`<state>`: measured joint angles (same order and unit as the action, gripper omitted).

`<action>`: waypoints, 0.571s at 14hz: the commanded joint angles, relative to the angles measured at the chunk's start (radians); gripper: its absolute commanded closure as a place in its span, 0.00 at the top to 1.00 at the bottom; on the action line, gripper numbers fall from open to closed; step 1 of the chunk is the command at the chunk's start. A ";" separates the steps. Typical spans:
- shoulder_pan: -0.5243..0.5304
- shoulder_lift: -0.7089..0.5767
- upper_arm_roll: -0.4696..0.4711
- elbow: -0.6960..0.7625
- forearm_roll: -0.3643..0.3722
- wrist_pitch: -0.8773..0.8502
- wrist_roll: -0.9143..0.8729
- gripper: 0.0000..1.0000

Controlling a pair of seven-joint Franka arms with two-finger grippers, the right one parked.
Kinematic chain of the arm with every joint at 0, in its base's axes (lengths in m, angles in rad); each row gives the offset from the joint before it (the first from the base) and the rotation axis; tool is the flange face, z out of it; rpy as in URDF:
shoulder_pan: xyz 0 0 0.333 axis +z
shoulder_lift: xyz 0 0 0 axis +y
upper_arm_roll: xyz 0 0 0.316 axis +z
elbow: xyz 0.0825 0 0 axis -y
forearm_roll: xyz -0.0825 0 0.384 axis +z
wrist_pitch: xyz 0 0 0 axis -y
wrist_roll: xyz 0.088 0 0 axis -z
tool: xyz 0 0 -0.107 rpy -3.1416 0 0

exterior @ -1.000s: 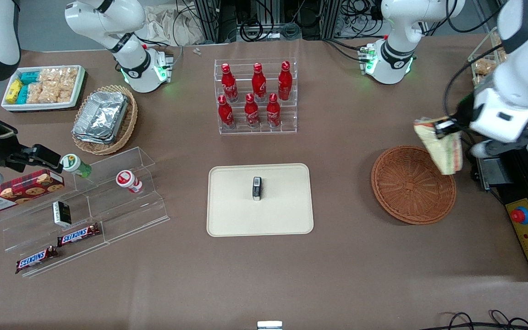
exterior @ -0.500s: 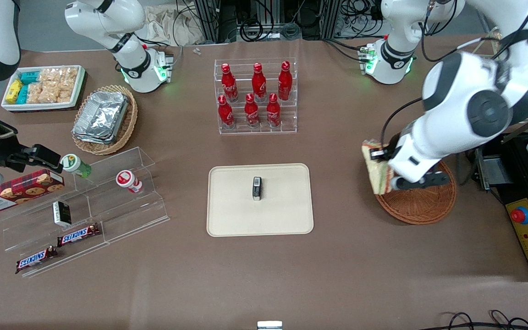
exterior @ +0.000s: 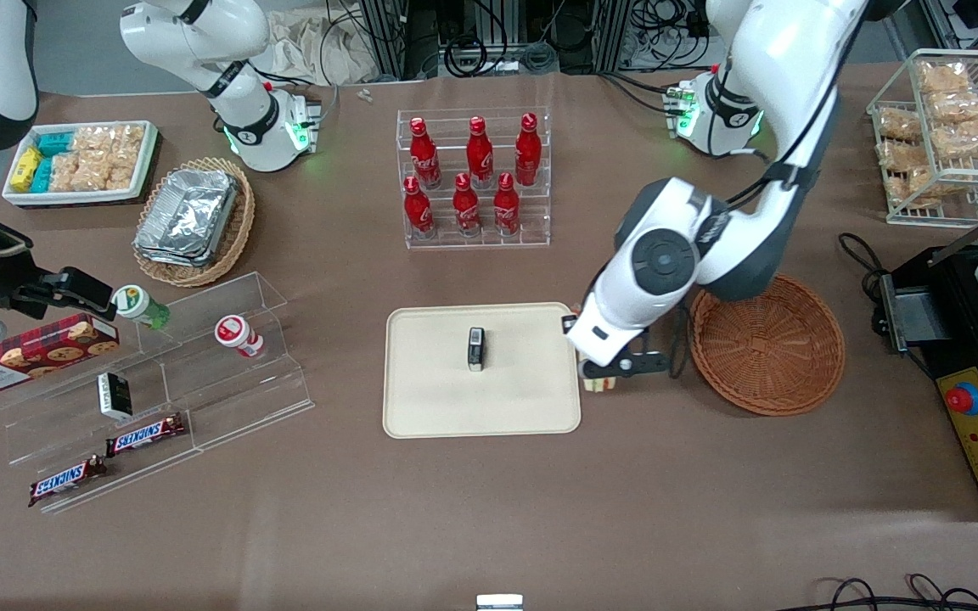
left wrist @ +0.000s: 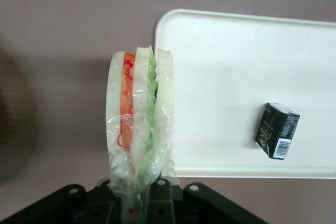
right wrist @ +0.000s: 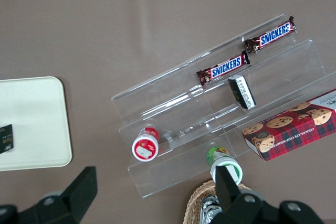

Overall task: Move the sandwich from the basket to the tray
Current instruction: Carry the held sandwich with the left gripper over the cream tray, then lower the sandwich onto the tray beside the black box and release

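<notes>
While gripper (exterior: 601, 379) clamps sandwich (left wrist: 137, 124), box (exterior: 475, 349) occupies tray (exterior: 429, 407).

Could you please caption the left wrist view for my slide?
Gripper holds the wrapped sandwich at the tray edge.

Arm's blocking part of the view here

Front view: sandwich (exterior: 598, 384) mostly hidden under the gripper (exterior: 604, 378) beside the tray (exterior: 421, 407).
</notes>
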<state>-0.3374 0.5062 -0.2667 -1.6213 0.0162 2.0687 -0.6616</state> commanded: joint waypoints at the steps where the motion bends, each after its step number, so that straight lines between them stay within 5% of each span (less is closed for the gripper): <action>1: -0.034 0.072 0.006 0.028 0.050 0.065 -0.036 0.00; 8: -0.083 0.175 0.007 0.029 0.107 0.169 -0.036 0.06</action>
<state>-0.4038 0.6490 -0.2667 -1.6195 0.0981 2.2106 -0.6782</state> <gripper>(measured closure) 0.841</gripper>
